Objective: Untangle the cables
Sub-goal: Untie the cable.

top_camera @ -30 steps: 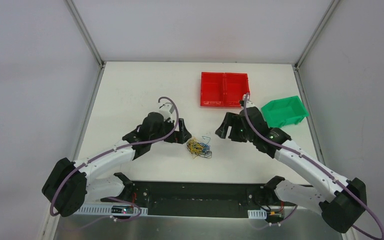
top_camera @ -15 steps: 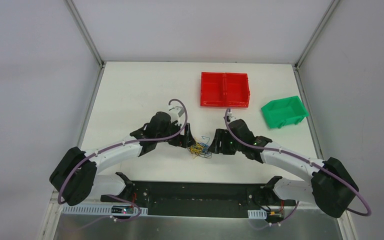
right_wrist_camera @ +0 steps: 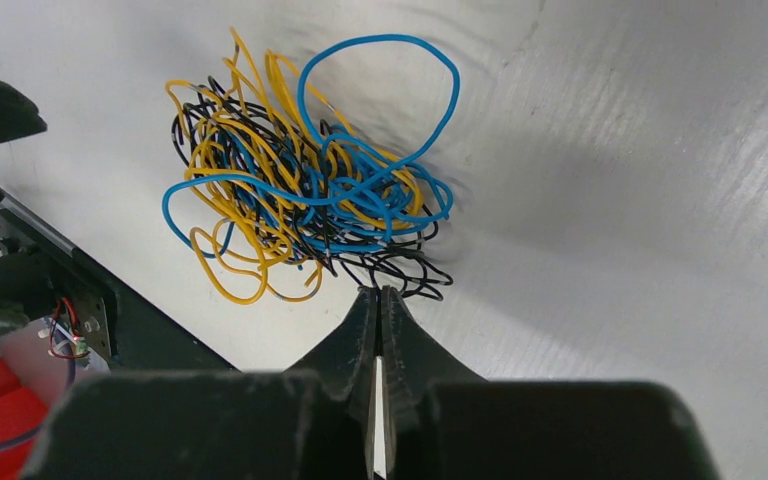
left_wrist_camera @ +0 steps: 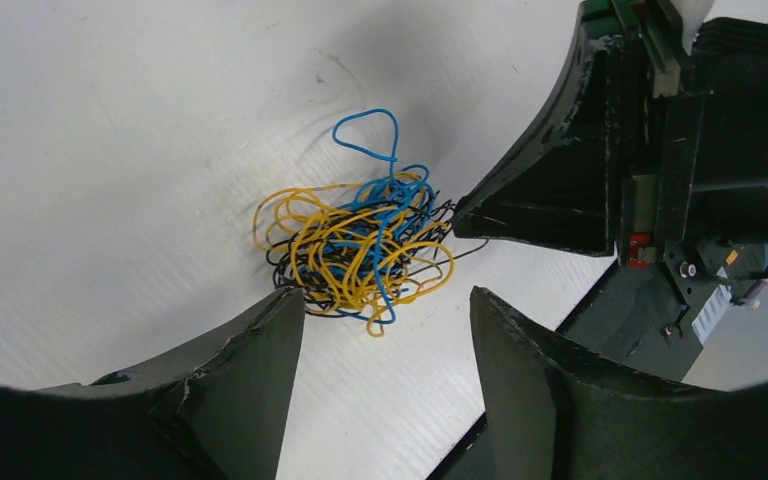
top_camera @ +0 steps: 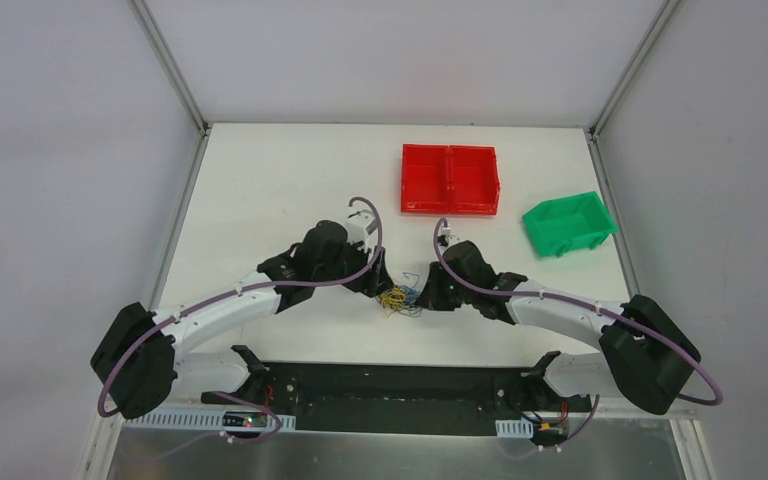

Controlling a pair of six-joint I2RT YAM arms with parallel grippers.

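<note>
Cables (top_camera: 398, 298): one yellow, blue and black clump lying on counter (top_camera: 260, 180), between both arms. Left fingers (left_wrist_camera: 240, 380) apart, tips just beside clump. Right fingers (right_wrist_camera: 355, 345) pressed together at the black strands; cannot tell if any strand is pinched.

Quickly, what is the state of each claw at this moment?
Left claw: open, at the cables, gripping nothing.
Right claw: closed at the edge of the cables; whether it pinches a strand cannot be told.

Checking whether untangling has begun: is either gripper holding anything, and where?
Nothing in the left gripper, open beside the clump of yellow, blue and black wires. The right gripper is shut at its black edge loops; a pinch cannot be confirmed.
</note>
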